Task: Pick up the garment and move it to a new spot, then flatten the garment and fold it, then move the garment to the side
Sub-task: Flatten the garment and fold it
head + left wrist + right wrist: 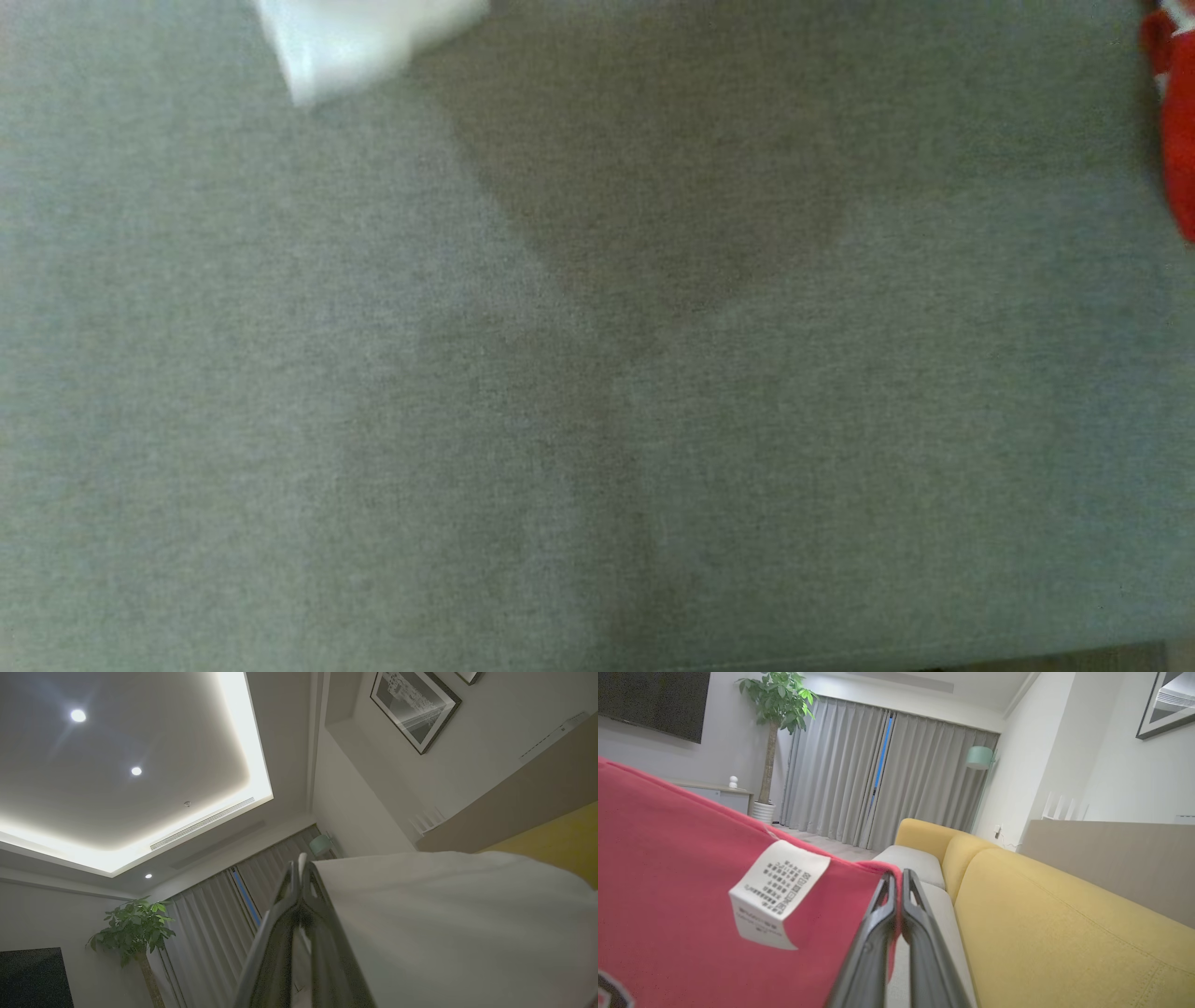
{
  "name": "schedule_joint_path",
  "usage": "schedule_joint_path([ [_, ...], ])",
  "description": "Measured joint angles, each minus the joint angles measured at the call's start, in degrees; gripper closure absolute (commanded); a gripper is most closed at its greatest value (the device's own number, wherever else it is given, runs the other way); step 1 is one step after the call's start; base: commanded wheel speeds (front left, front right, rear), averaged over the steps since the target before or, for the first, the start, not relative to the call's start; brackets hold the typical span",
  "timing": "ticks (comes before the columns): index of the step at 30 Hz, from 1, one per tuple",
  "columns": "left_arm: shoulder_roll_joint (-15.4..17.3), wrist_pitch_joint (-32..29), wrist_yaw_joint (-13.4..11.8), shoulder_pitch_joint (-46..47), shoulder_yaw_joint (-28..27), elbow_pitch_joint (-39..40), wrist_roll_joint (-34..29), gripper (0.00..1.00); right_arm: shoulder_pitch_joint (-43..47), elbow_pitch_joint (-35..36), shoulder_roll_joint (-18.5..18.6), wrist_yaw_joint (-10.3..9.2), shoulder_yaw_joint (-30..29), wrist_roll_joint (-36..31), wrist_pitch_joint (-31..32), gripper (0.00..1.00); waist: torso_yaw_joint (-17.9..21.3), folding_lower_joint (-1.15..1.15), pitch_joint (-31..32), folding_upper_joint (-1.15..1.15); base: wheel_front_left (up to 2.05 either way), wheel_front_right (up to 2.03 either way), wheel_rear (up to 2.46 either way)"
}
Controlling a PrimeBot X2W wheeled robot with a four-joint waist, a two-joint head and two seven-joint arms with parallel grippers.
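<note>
A broad grey fabric surface (597, 373) stretched beneath the head camera, and a yellow sofa (1055, 914) ran away to the right of your right tool (899, 877). The garment (682, 882), a bright red sports jersey, was raised between your two tools. Its red body spread to the left of the right tool, whose fingers were clenched on a hem edge, the cloth pinched at the very tips. Your left tool (301, 869), aimed up at the ceiling, was likewise clenched, on the edge of a white panel (444, 924) that fanned out to its right. By the look of it, that was the same jersey's pale side. A white care label (777, 893) hung just left of the right tool's fingers, its print too small to read. Lower and further left sat a corner of the black, white-outlined number print (609, 991). The jersey looked light, limp and a little slick, likely to sag between the tools and to slide from so thin a pinch. You would probably do best to take it at hem corners or seams, where the cloth is doubled.
</note>
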State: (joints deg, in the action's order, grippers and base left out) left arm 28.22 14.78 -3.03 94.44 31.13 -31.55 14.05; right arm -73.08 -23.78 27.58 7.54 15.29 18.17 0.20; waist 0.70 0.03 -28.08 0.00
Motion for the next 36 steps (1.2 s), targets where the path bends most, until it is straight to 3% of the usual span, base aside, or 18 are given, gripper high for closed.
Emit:
schedule_joint_path([
  [6, -0.8, 0.02, 0.94, 0.94, -1.13, 3.75, -1.93, 1.0, -4.42, -5.08, 1.65, 0.0, 2.38, -0.01, -3.43, 1.0, -0.62, -0.01, -4.53, 0.0, 0.0, 0.0, 0.0],
  [10, -0.78, 0.18, 1.76, -3.71, -1.69, 7.59, -2.38, 1.0, -3.52, -8.75, 1.79, 0.0, 3.87, 0.92, -5.44, 1.0, -1.47, -0.02, -6.28, 0.0, 0.0, 0.0, 0.0],
  [16, -0.16, 0.16, 1.92, -21.3, -2.97, 16.69, -2.61, 1.0, 2.32, -12.82, 2.2, 0.0, 5.5, 3.02, -8.64, 1.0, -2.55, -0.02, -5.73, 0.0, 0.0, 0.0, 0.0],
  [22, 1.55, 0.16, 0.36, -40.63, -5.34, 26.64, -3.6, 1.0, 12.22, -14.13, 3.8, 0.0, 6.55, 5.76, -11.22, 1.0, -2.85, -0.04, -2.03, 0.0, 0.0, 0.0, 0.0],
  [29, 3.6, 0.14, -2.01, -65.53, -7.35, 35.32, -4.74, 1.0, 29.14, -9.62, 4.19, 0.0, 7.61, 7.12, -12.83, 1.0, -2.04, -0.05, 5.36, 0.01, 0.0, 0.0, 0.0],
  [36, 3.66, 0.13, -5.21, -83.43, -8.83, 40.61, -5.61, 1.0, 42.57, -4.31, 3.96, 0.0, 6.43, 7.12, -13.01, 1.0, -0.9, -0.06, 12.51, 0.01, 0.0, 0.0, 0.0],
])
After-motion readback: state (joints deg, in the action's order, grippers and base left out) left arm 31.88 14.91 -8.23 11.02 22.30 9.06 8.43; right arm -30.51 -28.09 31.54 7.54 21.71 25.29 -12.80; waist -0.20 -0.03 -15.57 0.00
